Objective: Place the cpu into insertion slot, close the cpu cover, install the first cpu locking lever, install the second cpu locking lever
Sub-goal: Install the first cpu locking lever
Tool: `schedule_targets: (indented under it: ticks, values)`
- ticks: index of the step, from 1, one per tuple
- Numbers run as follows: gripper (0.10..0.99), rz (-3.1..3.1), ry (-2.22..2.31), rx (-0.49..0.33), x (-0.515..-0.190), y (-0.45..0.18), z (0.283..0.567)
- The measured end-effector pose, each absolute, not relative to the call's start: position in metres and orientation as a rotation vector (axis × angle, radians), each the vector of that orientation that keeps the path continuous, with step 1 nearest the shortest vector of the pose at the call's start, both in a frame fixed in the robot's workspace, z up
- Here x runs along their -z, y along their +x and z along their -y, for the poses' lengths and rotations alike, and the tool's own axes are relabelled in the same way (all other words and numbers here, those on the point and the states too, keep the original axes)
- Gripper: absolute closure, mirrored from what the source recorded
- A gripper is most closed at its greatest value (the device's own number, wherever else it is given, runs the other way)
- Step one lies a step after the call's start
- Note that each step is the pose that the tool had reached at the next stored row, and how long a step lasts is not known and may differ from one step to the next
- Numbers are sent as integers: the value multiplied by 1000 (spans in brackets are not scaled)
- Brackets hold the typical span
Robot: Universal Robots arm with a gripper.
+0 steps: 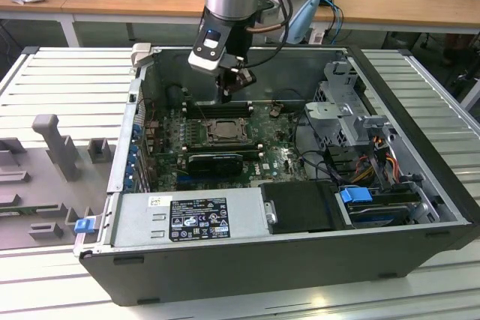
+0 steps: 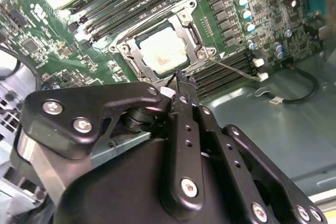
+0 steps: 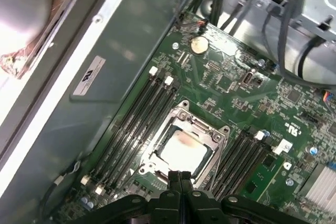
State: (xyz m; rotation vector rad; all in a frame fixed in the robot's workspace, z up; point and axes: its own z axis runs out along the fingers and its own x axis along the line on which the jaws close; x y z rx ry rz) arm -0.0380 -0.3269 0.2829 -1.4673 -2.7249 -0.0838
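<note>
Cpu [image 3: 184, 149] lies under the cpu cover [image 3: 202, 129]; likely light, stiff, fragile, best gripped by its edges. Tool [image 3: 179, 176] clenched, empty.

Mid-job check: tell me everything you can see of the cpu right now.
The cpu is a small flat square chip with a pale silvery-grey metal top, brightly lit, with a faint smudge near its middle. It lies level in the insertion slot, and the cpu cover frames it, its window leaving the top bare. Nothing rests on the chip. The shut gripper hangs beside one edge of the cover, apart from the chip; whether it touches the cover I cannot tell.
</note>
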Motion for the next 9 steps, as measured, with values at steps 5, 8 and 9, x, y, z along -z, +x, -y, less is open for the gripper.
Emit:
schedule_targets:
  ticks: [5,8,9]
  values:
    - [980,2757,-1403,82,-283,-38,327]
    - [980,2771,-1375,81,-283,-38,327]
    - [980,2780,-1356,81,-283,-38,327]
